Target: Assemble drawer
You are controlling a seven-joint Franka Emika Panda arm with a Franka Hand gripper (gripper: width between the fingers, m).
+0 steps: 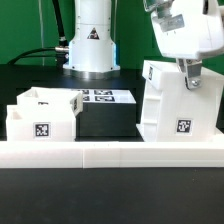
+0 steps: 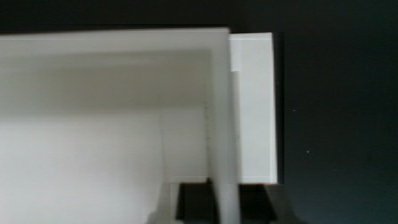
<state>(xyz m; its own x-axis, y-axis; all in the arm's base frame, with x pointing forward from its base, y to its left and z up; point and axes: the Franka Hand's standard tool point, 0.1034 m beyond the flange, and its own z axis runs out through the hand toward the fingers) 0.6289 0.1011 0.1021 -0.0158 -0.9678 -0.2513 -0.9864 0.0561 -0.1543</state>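
The drawer's larger cube-shaped casing (image 1: 178, 108) stands at the exterior view's right, leaning slightly, with a square marker on its front. My gripper (image 1: 190, 72) comes down from above and is shut on the top of the casing's front wall. In the wrist view the gripper (image 2: 228, 202) has a dark finger on each side of the casing's thin white wall (image 2: 226, 110). The small open-topped box (image 1: 40, 118) sits apart at the exterior view's left, with a marker on its front. The casing's base is hidden behind the border wall.
The long low white border wall (image 1: 110, 152) runs across the front. The marker board (image 1: 100, 97) lies between the two drawer parts, on a dark block. The arm's base (image 1: 92, 45) stands behind it. The table is black.
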